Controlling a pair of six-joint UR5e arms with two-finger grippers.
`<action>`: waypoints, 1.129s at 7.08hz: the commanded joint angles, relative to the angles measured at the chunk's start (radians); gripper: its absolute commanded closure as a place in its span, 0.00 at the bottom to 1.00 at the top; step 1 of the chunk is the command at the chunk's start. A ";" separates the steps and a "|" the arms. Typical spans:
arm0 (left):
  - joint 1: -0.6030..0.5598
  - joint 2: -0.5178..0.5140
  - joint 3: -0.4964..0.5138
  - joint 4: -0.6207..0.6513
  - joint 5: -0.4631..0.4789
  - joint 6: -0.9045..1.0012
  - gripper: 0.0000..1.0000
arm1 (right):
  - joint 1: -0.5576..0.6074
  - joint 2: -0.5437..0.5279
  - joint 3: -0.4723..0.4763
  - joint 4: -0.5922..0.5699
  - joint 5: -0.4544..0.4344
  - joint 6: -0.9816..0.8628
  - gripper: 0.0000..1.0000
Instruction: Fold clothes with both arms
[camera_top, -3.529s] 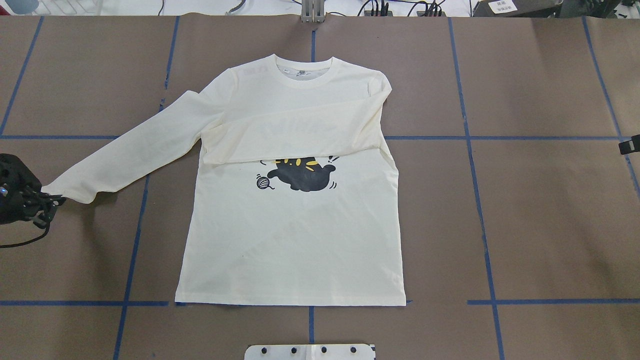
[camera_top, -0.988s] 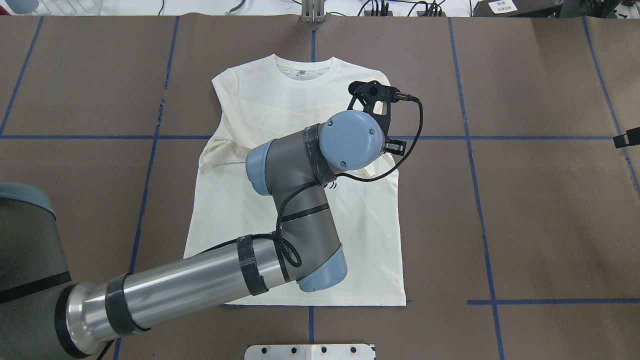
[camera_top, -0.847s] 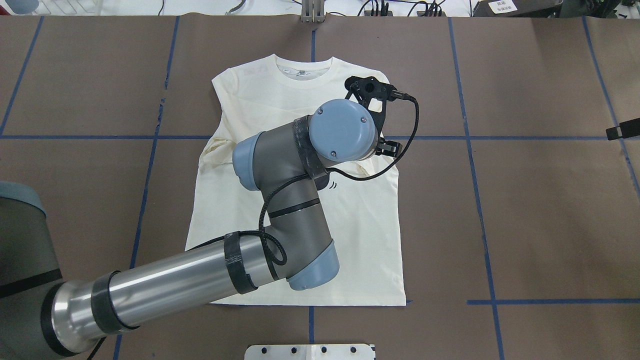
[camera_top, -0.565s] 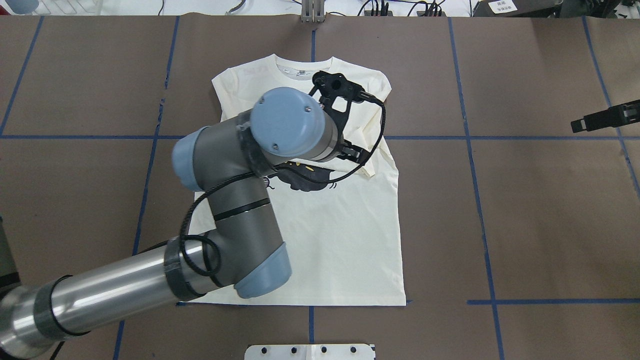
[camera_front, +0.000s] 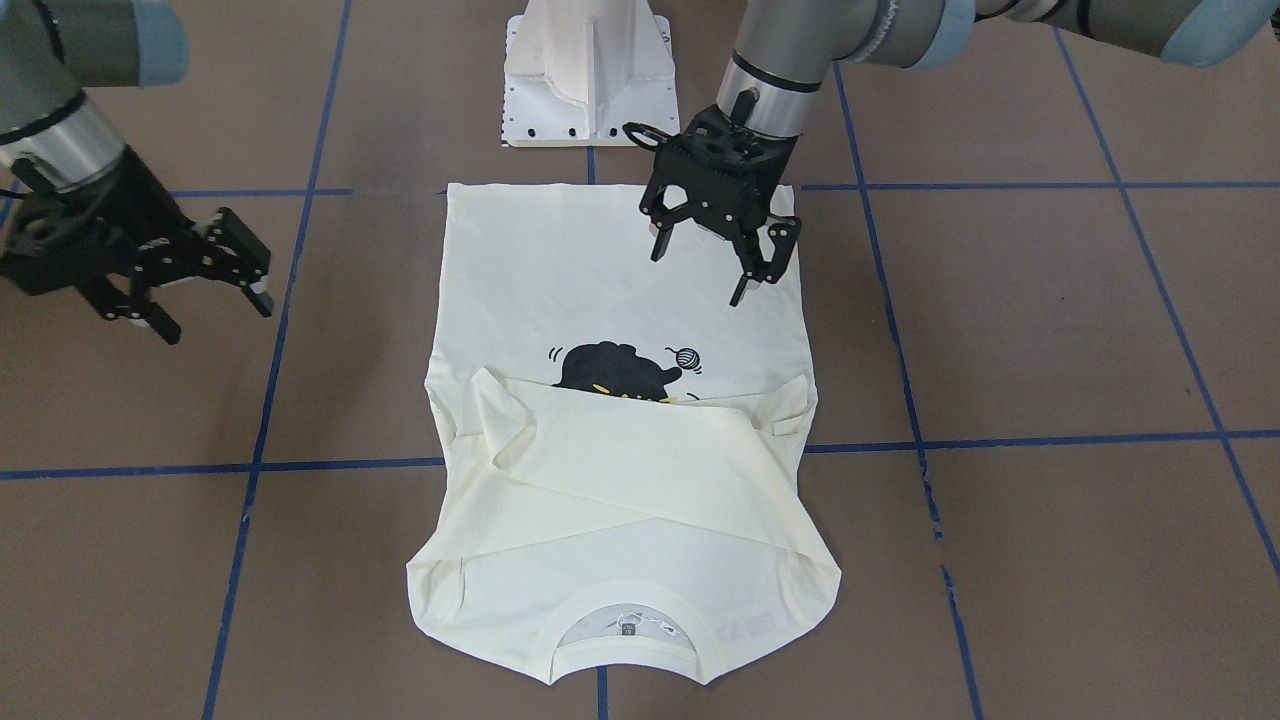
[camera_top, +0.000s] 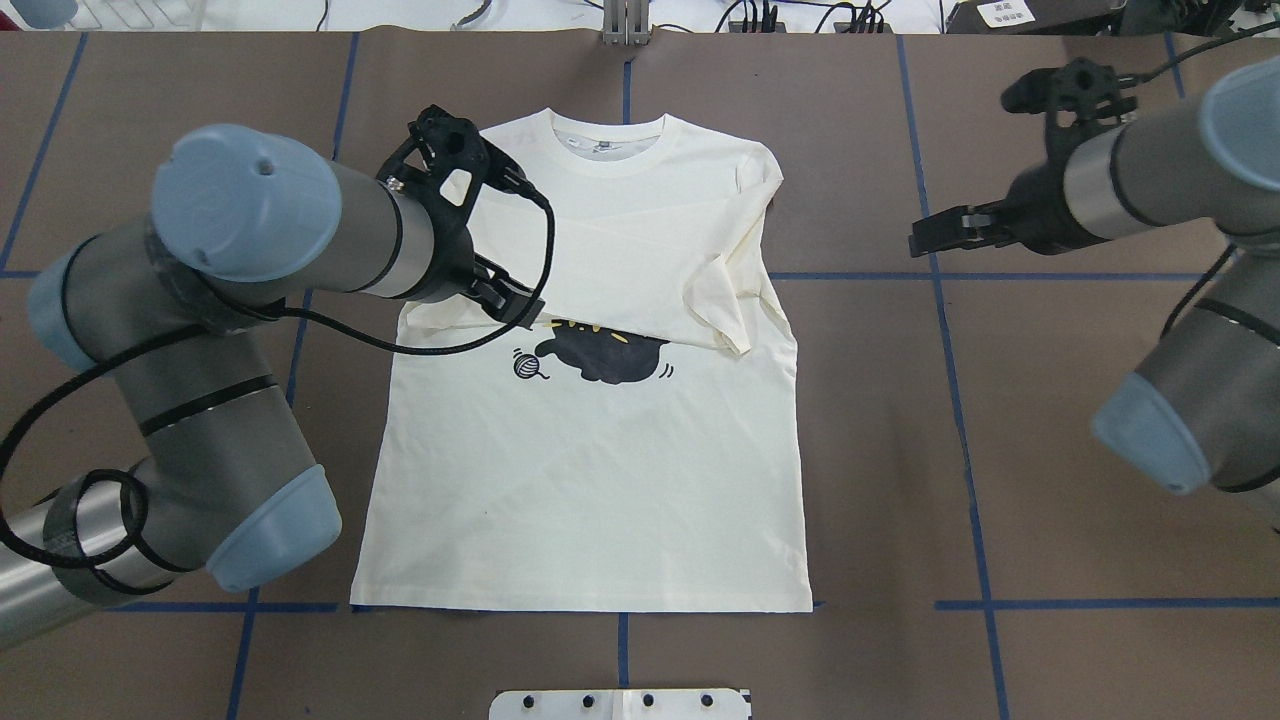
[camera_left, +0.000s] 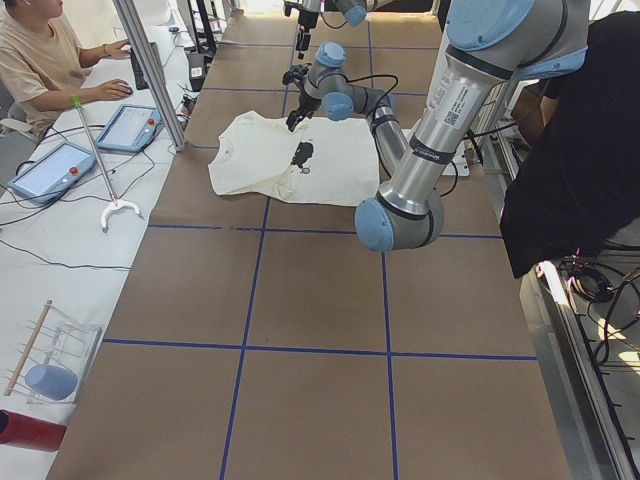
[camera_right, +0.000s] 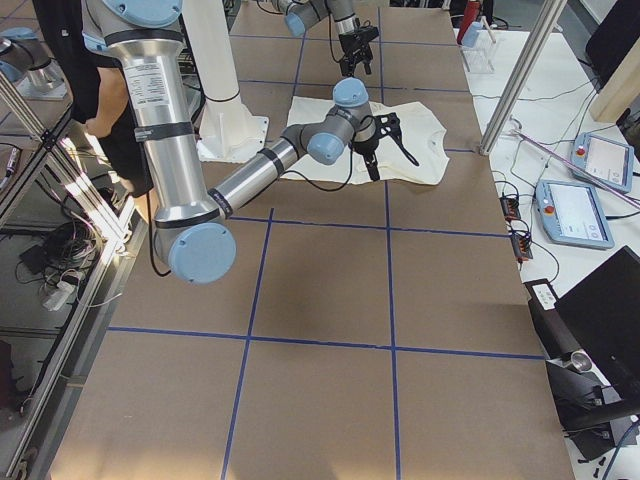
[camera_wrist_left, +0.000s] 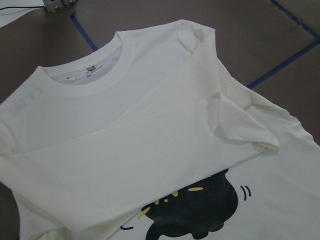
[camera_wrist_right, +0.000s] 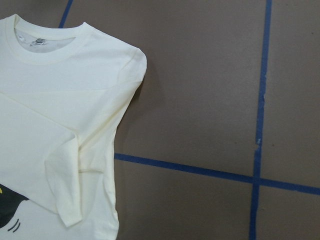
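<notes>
The brown desk (camera_top: 900, 450) carries the shirt (camera_top: 580, 480) in the middle of the overhead frame, flat and face up, with the collar (camera_top: 607, 150) toward the top edge and the hem (camera_top: 580, 600) toward the bottom. The left arm (camera_top: 240, 220) comes in from the frame's left and reaches over the cloth. The right arm (camera_top: 1150, 180) stands at the frame's right, over bare desk. Both sleeves (camera_top: 620, 260) lie crossed over the chest, so I judge that the step in hand is to fold the body. In the front-facing view the left gripper (camera_front: 697, 277) hangs above the shirt near the hem with its fingers spread and nothing between them. The right gripper (camera_front: 205, 300), at the left edge of that frame, is also spread and empty, well apart from the cloth. To do it well, each gripper should take one hem corner and pinch both layers. Both should then lift at equal height and carry the hem toward the collar with the cloth taut, slowly, so that the sleeves do not slide. The cat print (camera_top: 605, 358) is half covered. One cuff (camera_top: 730, 335) stands a little raised and could catch.
</notes>
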 joint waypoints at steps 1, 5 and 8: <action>-0.090 0.070 -0.020 -0.009 -0.088 0.145 0.00 | -0.148 0.256 -0.050 -0.324 -0.190 0.102 0.02; -0.169 0.120 -0.025 -0.011 -0.154 0.244 0.00 | -0.263 0.572 -0.507 -0.314 -0.356 0.272 0.02; -0.167 0.120 -0.023 -0.011 -0.154 0.235 0.00 | -0.297 0.648 -0.707 -0.248 -0.445 0.287 0.02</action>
